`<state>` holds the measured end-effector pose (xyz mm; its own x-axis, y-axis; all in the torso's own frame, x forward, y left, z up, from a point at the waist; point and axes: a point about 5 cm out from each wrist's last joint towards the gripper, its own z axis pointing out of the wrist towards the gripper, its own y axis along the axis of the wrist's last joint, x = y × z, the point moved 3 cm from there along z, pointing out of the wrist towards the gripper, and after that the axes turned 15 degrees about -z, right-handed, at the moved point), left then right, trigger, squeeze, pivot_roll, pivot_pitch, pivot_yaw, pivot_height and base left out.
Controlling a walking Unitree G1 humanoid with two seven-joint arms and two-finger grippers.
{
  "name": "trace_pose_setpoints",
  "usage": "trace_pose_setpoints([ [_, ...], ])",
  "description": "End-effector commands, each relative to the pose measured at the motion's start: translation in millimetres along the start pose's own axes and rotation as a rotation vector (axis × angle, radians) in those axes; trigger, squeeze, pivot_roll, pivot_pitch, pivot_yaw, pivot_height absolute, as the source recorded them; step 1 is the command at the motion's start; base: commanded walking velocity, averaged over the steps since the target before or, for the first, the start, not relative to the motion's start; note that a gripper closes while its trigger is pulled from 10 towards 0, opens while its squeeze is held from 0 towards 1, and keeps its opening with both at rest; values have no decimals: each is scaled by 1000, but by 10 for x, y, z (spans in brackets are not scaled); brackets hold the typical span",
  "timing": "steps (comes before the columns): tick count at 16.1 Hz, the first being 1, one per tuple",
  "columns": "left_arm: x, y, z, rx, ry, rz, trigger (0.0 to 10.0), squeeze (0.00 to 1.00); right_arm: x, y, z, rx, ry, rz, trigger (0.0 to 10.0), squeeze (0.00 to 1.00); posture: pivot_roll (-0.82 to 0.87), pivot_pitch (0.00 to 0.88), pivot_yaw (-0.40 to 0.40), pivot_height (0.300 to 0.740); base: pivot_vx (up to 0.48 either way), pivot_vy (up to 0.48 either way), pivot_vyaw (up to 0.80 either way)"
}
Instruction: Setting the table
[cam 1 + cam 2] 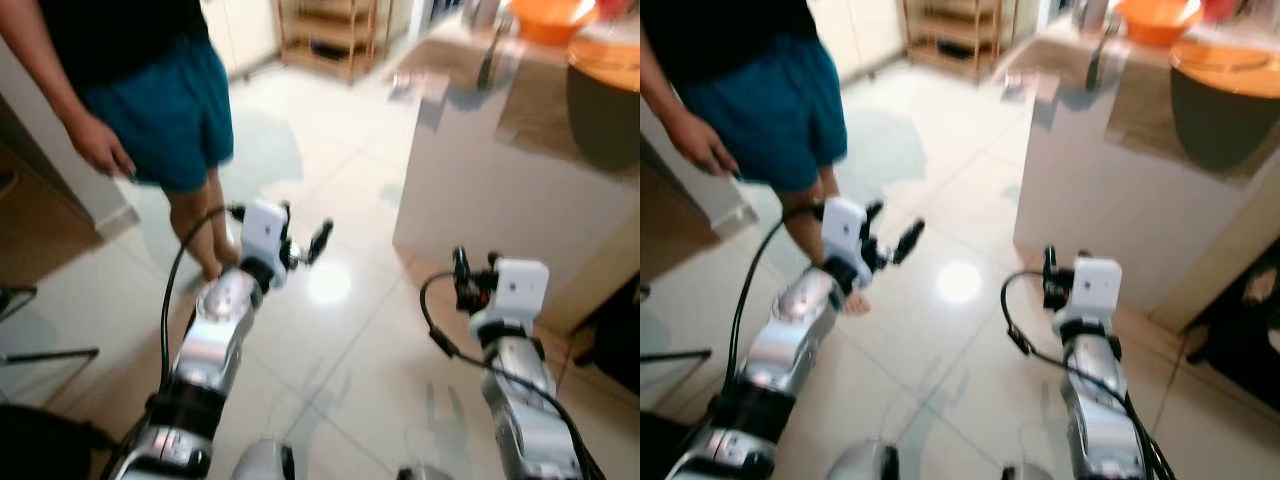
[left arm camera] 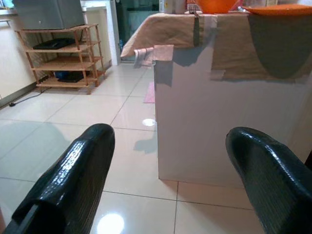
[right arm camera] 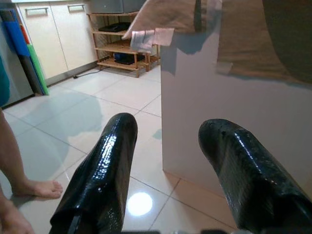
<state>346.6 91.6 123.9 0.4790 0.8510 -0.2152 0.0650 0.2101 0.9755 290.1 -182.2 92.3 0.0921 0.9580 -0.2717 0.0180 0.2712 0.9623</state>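
Both grippers, left gripper [image 2: 165,180] and right gripper [image 3: 168,175], gape wide and empty. The cloth-covered table [image 1: 480,190] stands far right; a barefoot person [image 1: 150,100] standing near left risks being clipped.

Floor [image 1: 340,330] of pale glossy tiles, which mirrored a ceiling light as a bright spot. Table [image 2: 209,131] had smooth, matt white sides; a beige cloth [image 2: 165,29] (matt, softly folded at the corner) draped its top. Left gripper [image 2: 170,185] and right gripper [image 3: 165,180] had black fingers of shiny, finely ribbed plastic or rubber. Arms were of brushed silver metal with glossy white wrist housings. Shelf rack [image 2: 63,58] was of light unpainted wood. Orange bowl [image 1: 550,18] looked like smooth plastic.
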Motion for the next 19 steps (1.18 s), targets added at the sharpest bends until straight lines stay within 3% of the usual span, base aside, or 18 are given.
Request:
trace_pose_setpoints([
  [1, -6, 5, -9, 1, -6, 1, 10000, 0, -34, 34, -12, -15, -16, 2, 10000, 0, 22, 0, 51, 740, 0, 0, 0],
  [9, 1, 2, -12, 10, -15, 11, 10000, 0, -28, 24, -26, -21, -12, -8, 10000, 0, 22, 0, 51, 740, 0, 0, 0],
  [11, -3, -10, -18, 12, -14, 8, 10000, 0, -47, 32, -36, -25, -27, 39, 10000, 0, 20, 0, 48, 740, 0, 0, -663],
  [19, -16, -39, -32, 14, -7, 4, 10000, 0, -69, 18, -40, -24, -17, 41, 10000, 0, 21, 0, 40, 740, 0, 0, -693],
])
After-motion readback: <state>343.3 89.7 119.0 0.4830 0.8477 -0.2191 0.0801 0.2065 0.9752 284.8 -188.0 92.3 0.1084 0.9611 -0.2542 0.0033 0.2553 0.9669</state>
